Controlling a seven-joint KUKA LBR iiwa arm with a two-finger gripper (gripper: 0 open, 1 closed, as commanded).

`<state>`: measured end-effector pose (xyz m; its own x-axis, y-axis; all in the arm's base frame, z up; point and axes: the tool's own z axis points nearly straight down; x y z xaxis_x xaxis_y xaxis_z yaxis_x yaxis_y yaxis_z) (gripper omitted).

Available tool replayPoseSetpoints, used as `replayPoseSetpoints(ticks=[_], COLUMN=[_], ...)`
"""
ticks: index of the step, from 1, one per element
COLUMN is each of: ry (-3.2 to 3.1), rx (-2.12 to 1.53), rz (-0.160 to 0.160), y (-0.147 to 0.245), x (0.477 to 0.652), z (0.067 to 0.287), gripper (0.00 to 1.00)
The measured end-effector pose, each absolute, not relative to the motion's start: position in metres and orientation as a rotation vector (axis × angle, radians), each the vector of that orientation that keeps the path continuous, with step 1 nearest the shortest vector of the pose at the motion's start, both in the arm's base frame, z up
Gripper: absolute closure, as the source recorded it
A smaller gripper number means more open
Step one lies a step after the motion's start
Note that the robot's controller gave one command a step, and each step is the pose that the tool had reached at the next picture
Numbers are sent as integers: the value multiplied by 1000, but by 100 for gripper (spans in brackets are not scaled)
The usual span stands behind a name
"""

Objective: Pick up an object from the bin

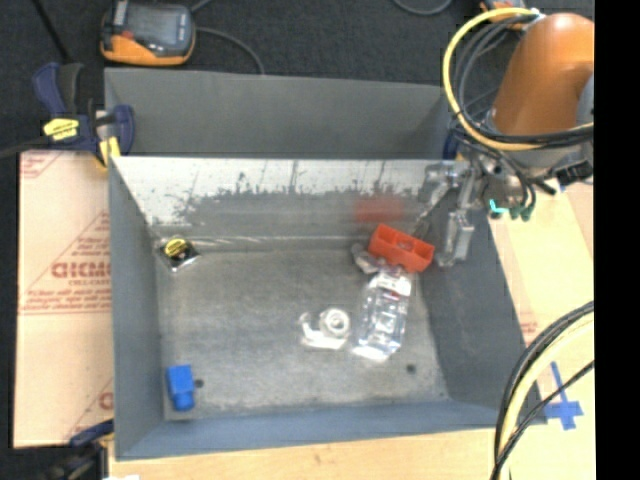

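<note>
Orange block (402, 248) lies at the back right of the bin (250, 183), close by a clear plastic pack (383, 318); the gripper (452, 230) hangs just beside it. I cannot tell how far it is open, and nothing is seen in it. Step is prob. the approach: next it needs a shift left over the block & then descent.

block (402, 248) behind bag (383, 318) | roll (325, 328) L of bag | cube (180, 386) in front-L corner

The claw (452, 230) hangs just beside an orange block (402, 249).
</note>
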<state>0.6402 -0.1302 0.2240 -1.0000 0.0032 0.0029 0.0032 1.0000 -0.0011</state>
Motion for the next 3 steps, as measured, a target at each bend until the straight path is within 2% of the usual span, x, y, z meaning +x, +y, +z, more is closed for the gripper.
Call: replayPoseSetpoints(ticks=[1,2,3], ry=[-3152,-3151,-3155], rx=[-56,-50,-49], rz=[4,-4,3], y=[-144,-141,-134], x=[634,635,632], z=[99,105,205], gripper=[0,100,100])
